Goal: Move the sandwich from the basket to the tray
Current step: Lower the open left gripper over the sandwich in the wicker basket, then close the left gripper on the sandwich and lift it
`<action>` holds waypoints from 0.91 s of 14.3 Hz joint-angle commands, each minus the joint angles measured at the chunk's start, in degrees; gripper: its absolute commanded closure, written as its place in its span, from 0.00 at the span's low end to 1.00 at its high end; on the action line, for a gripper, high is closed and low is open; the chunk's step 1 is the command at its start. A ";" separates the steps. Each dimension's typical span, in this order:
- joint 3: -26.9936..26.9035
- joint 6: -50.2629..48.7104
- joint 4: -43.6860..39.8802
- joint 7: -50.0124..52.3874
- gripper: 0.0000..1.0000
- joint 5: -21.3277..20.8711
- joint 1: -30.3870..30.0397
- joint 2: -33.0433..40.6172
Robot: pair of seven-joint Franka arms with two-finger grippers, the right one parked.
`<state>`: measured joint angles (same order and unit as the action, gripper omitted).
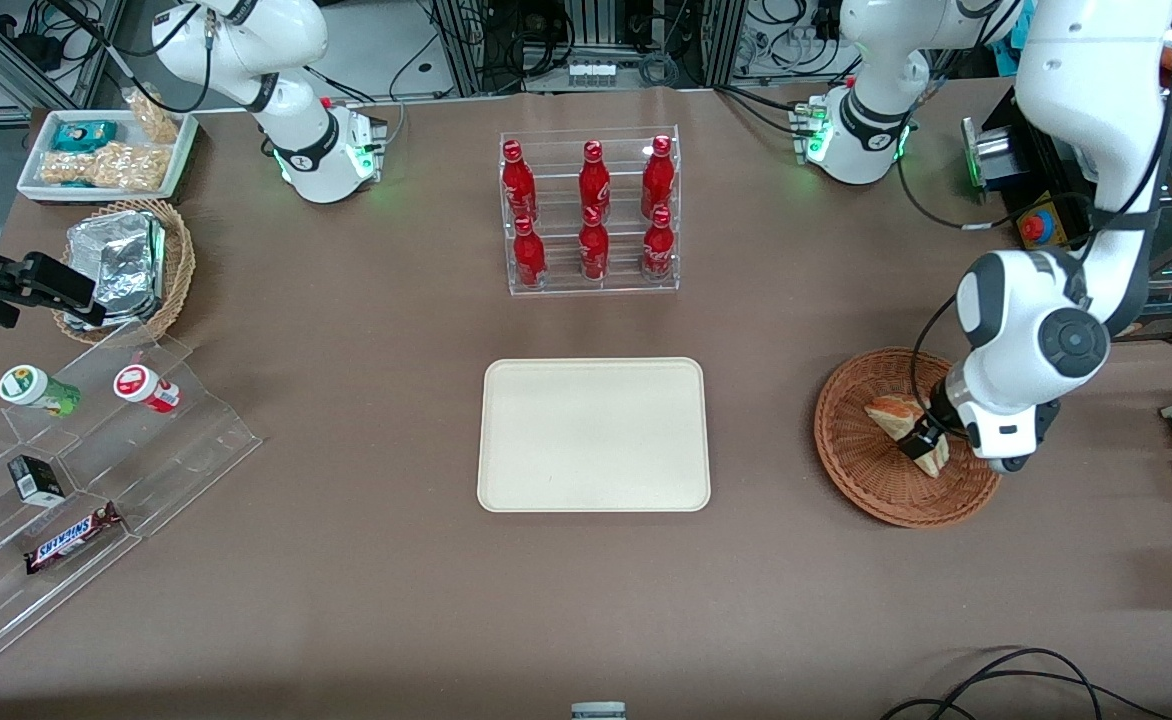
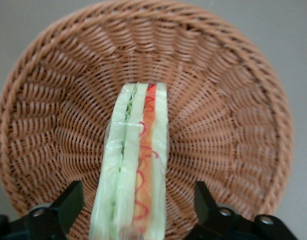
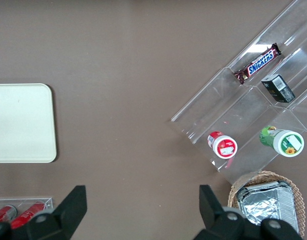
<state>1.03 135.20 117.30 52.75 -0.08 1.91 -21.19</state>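
The sandwich [image 1: 891, 411], a pale bread wedge with green and orange-red layers, lies in the round reddish-brown wicker basket [image 1: 851, 460] toward the working arm's end of the table. My left gripper [image 1: 924, 446] is above the basket, open, with one finger on each side of the sandwich. In the left wrist view the sandwich [image 2: 136, 165] runs between the two dark fingers [image 2: 68, 202], with a gap to each, over the basket weave [image 2: 228, 115]. The cream-white tray [image 1: 594, 435] lies bare at the table's middle, beside the basket.
A clear rack of red bottles [image 1: 591, 212] stands farther from the front camera than the tray. Toward the parked arm's end are a tan basket of foil packs [image 1: 126, 265], a white tub of snacks [image 1: 106, 150] and an acrylic snack stand [image 1: 96, 460].
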 commanded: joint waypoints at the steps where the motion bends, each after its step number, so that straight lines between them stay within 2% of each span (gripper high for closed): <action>1: -0.15 -0.64 -0.76 1.05 0.78 -0.18 -0.07 -0.79; 2: -0.15 -2.82 -1.20 0.95 0.89 -0.18 -0.07 -0.35; 3: -0.15 -6.67 -2.68 0.95 0.93 -0.44 -0.07 0.09; 7: 0.11 -29.17 -15.50 1.21 0.95 -0.53 0.63 0.09; 10: 0.20 -31.05 -17.46 1.05 0.95 0.25 2.83 0.18; 13: 2.30 -27.29 -18.25 0.43 0.98 1.49 7.56 -0.78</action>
<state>2.15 105.95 100.27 52.87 0.74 6.19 -20.88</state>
